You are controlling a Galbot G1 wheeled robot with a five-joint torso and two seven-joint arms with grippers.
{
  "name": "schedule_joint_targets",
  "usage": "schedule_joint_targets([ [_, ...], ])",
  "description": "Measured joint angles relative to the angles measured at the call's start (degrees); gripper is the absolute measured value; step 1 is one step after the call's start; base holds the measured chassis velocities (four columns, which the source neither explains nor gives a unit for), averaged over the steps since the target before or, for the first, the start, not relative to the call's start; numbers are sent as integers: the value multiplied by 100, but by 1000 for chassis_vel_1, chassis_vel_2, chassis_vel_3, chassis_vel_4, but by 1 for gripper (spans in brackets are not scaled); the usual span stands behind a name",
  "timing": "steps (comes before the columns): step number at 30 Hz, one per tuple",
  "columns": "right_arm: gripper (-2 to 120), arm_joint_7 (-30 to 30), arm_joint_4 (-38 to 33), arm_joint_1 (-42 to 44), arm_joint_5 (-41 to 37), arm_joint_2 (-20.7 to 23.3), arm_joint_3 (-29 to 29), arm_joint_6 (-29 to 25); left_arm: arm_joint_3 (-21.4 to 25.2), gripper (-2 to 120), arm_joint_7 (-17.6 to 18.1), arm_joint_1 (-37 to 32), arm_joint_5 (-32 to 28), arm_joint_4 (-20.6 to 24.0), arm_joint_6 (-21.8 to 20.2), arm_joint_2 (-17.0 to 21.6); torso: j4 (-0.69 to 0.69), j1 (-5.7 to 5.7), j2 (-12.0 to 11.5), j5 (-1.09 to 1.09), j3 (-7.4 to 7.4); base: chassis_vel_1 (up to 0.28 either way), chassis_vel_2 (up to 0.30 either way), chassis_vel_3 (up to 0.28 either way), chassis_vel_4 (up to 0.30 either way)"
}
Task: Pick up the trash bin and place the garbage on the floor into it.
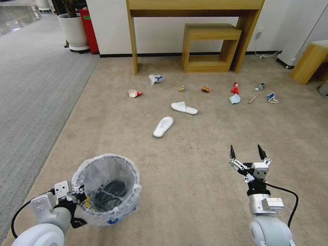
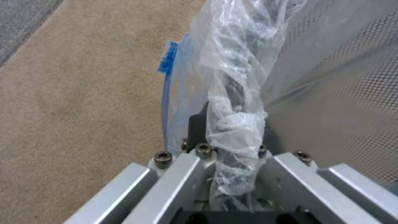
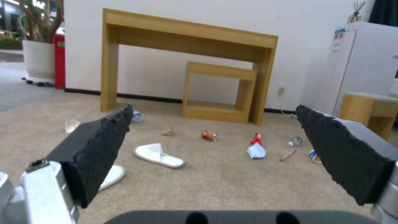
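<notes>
The trash bin [image 1: 106,189], dark and lined with a translucent bag, is at the lower left of the head view. My left gripper [image 1: 80,200] is shut on its near rim; the left wrist view shows the crumpled bag and rim [image 2: 234,124] pinched between the jaws. My right gripper [image 1: 247,152] hangs open and empty over the beige floor [image 1: 191,164]. Ahead lies the garbage: two white slippers [image 1: 163,126] [image 1: 184,108], a paper cup [image 1: 134,93], a white-blue bag [image 1: 155,79], wrappers [image 1: 205,89] [image 1: 234,88], a tissue [image 1: 234,99], a bottle [image 1: 260,86], a stick [image 1: 253,99].
A wooden console table [image 1: 194,7] with a low wooden shelf [image 1: 210,46] under it stands against the far wall. Grey ribbed carpet [image 1: 30,89] runs along the left, with a white planter [image 1: 73,32] at its far end. A wooden stool [image 1: 309,61] is far right.
</notes>
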State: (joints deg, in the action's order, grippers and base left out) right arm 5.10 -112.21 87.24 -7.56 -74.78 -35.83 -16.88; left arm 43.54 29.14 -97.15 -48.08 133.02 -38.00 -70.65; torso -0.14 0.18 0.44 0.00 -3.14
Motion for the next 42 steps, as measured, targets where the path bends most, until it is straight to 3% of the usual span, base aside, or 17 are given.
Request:
schedule_joint_targets([
  [14, 100, 2, -50, 36, 13, 50, -38, 53, -3, 0, 0, -16, 36, 33, 3, -49, 0, 0, -1, 0, 1, -20, 17, 18, -18],
  [42, 100, 3, -151, 136, 48, 59, 6, 19, 19, 0, -22, -126, 137, 135, 27, -148, 0, 0, -1, 0, 0, -149, 148, 151, -156],
])
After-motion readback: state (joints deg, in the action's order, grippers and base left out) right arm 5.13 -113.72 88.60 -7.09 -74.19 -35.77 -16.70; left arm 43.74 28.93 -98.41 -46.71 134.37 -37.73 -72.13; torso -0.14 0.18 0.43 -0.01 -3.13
